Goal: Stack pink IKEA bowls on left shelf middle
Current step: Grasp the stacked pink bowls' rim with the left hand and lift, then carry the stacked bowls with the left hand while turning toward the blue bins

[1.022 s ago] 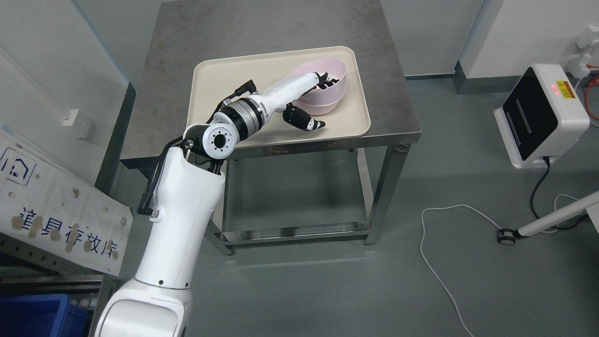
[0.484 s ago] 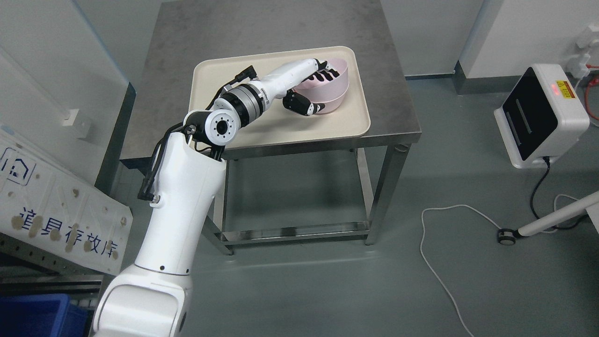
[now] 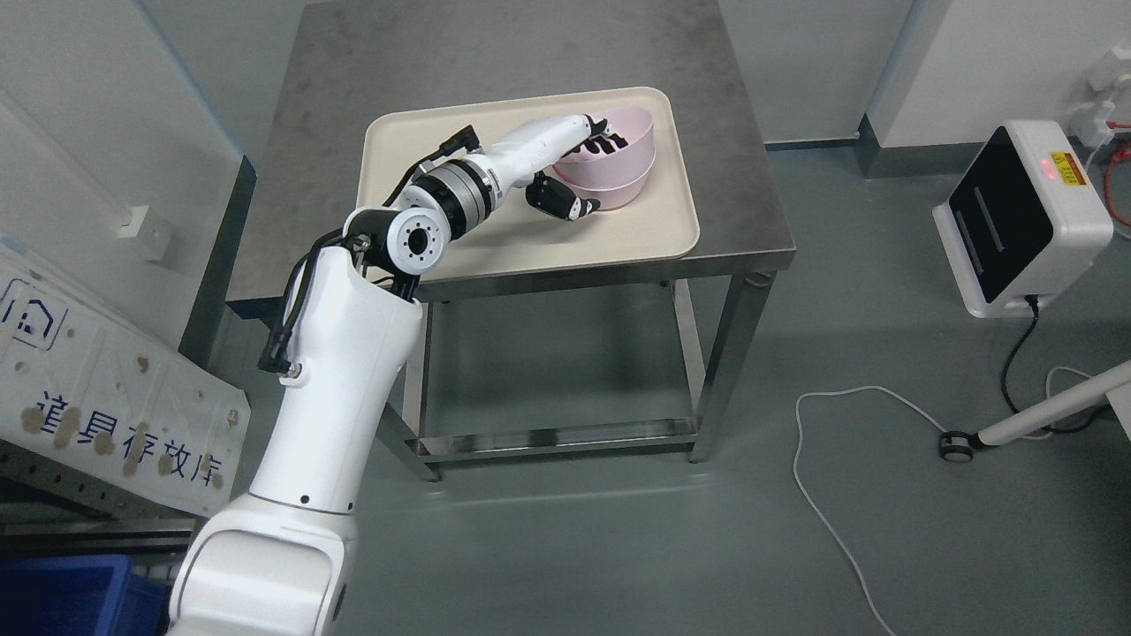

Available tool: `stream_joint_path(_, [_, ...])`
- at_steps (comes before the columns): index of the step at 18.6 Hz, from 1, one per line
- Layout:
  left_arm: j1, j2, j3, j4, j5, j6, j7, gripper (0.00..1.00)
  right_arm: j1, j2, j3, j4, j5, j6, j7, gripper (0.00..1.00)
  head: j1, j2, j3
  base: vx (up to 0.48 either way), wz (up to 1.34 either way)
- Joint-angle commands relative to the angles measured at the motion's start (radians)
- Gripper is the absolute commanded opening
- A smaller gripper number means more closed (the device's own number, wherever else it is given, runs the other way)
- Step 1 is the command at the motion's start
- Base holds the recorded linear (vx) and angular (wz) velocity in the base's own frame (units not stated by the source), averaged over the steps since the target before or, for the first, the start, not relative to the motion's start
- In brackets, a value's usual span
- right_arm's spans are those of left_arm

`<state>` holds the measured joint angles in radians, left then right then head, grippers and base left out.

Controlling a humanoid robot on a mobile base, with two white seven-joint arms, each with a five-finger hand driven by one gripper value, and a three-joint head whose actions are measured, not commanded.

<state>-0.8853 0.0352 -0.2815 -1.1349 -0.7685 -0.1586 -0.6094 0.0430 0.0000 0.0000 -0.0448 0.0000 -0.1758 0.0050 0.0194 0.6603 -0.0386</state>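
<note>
Left hand was clamped on the near rim of the pink bowls: fingers hooked down inside the top bowl, thumb pressed against the outer wall below. Rim pinch presumably chosen because the bowls are too wide to be wrapped whole. Two bowls were seen nested, one inside the other, so both could be carried in one grab. The stack sat at the far right corner of the cream tray, which rested on the grey metal surface. Whether the stack was lifted clear of the tray or just resting on it could not be told from this angle; slight tilt possible. The arm was reached well across the tray from the lower left, wrist rolled so the palm faced the bowl wall. Right hand was not seen. The shelf was not clearly in view; only a blue bin and a signboard were visible at left. Judged stage: grasp made, transfer to shelf not yet done
</note>
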Motion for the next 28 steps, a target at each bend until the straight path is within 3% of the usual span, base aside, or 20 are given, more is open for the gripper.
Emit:
stream_joint_path(1, [0.000,0.005,-0.025,0.041,-0.051,-0.007,0.002,0.56,0.000,-0.017,-0.011,0.000,0.008,-0.001,0.000,1.00,0.0000,0.000,0.000,0.000,0.00])
stream_joint_path(6, [-0.003,-0.003,-0.028,0.041,-0.051,-0.015,0.002,0.42,0.000,-0.017,-0.011,0.000,0.008,-0.001,0.000,1.00,0.0000,0.000,0.000,0.000,0.00])
stream_joint_path(9, [-0.006,-0.008,-0.021,0.044,-0.052,-0.041,0.007,0.25,0.000,-0.017,-0.011,0.000,0.008,-0.001,0.000,1.00,0.0000,0.000,0.000,0.000,0.00])
stream_joint_path(15, [-0.007,-0.008,0.045,0.044,-0.051,-0.102,0.042,0.00,0.000,-0.017,-0.011,0.000,0.008,-0.001,0.000,1.00,0.0000,0.000,0.000,0.000,0.00])
stream_joint_path(25, [0.002,-0.017,0.290,-0.111,-0.020,-0.212,0.000,0.00,0.000,-0.017,-0.011,0.000,0.008,-0.001,0.000,1.00,0.0000,0.000,0.000,-0.007,-0.01])
stream_joint_path(28, [0.003,-0.014,0.304,-0.163,0.011,-0.217,0.000,0.00,0.000,-0.017,-0.011,0.000,0.008,-0.001,0.000,1.00,0.0000,0.000,0.000,-0.031,-0.08])
